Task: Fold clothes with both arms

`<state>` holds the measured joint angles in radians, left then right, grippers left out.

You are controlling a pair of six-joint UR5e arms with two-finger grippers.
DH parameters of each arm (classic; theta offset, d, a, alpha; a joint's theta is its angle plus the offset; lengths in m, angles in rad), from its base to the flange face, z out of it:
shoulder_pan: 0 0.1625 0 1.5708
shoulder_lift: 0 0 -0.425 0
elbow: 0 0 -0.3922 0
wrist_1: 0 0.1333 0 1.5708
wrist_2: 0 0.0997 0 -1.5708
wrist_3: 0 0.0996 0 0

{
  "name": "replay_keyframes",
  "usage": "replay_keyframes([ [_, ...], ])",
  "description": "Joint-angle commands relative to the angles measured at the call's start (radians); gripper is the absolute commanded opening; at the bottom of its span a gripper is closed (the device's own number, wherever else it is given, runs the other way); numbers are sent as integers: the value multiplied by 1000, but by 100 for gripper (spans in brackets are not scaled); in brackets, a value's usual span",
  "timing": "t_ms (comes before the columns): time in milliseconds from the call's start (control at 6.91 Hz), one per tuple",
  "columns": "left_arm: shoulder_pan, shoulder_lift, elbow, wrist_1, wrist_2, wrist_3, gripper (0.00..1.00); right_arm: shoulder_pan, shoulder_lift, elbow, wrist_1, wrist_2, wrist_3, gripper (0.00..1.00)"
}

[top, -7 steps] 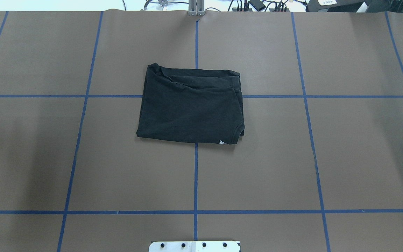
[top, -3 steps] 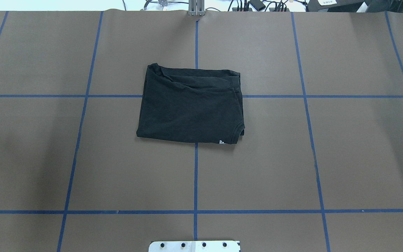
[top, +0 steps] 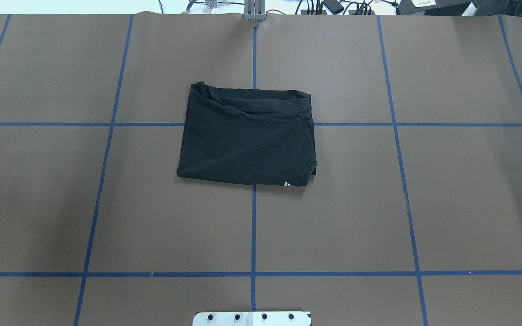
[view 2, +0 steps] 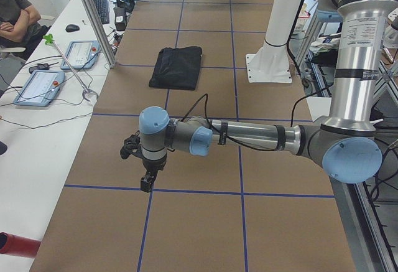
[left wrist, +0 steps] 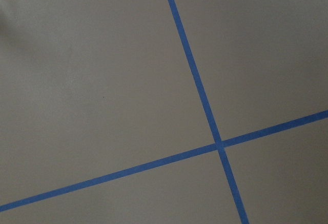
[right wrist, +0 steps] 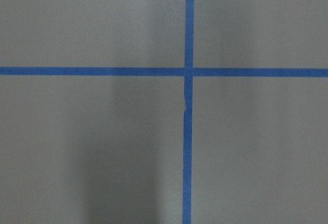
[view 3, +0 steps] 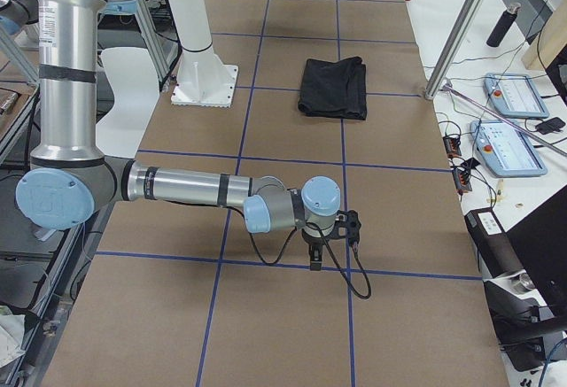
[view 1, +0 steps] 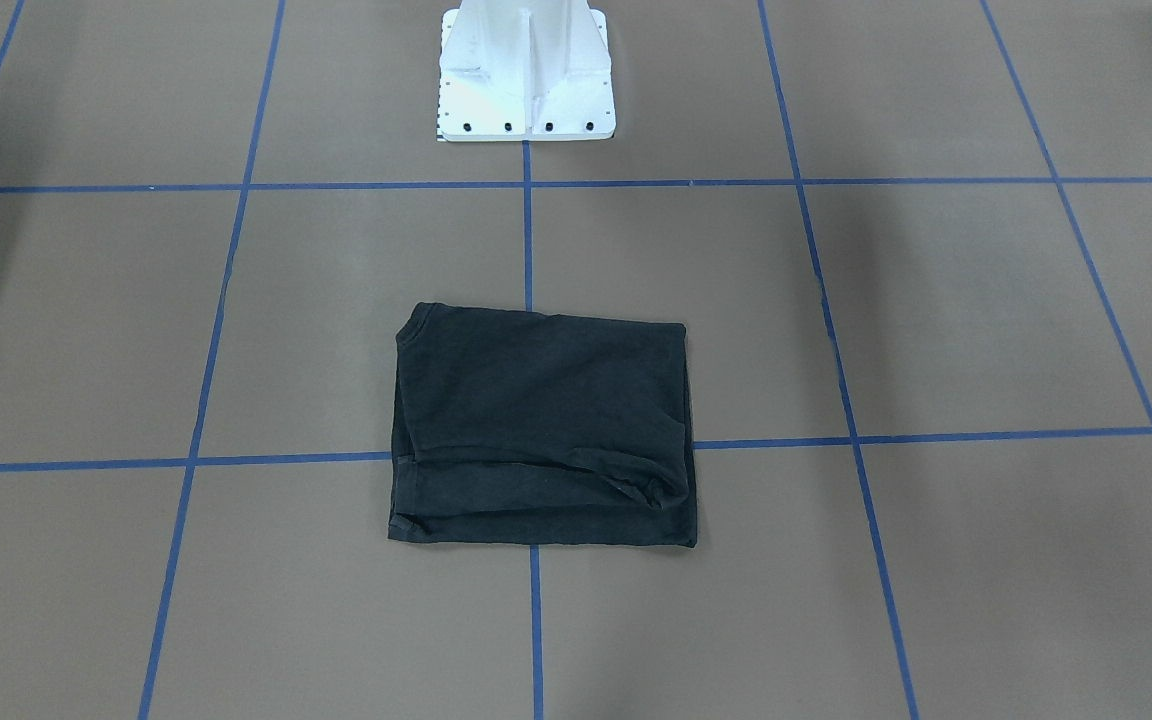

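No readable text anywhere, tiny white mark at the black T-shirt's near edge illegible, printed label on the left arm blurred.

The left shadow on the table faded.

One folded T-shirt. Two arms, the left arm and the right arm, with two grippers, the left gripper and the right gripper. One white pedestal, two blue-framed tablets, one seated person.
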<state>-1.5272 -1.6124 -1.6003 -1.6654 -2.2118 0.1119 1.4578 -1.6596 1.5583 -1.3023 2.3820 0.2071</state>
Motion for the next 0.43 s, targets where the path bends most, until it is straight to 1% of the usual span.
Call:
replay_keyframes([
  [0, -1, 43, -10, 50, -127, 2, 100, 10, -28, -3, 0, 31, -2, 100],
  [145, -1, 51, -16, 52, -162, 0, 100, 13, -43, -4, 2, 29, -3, 100],
  [289, 2, 48, -13, 53, -161, 0, 100, 27, -58, -3, 8, 28, -11, 100],
])
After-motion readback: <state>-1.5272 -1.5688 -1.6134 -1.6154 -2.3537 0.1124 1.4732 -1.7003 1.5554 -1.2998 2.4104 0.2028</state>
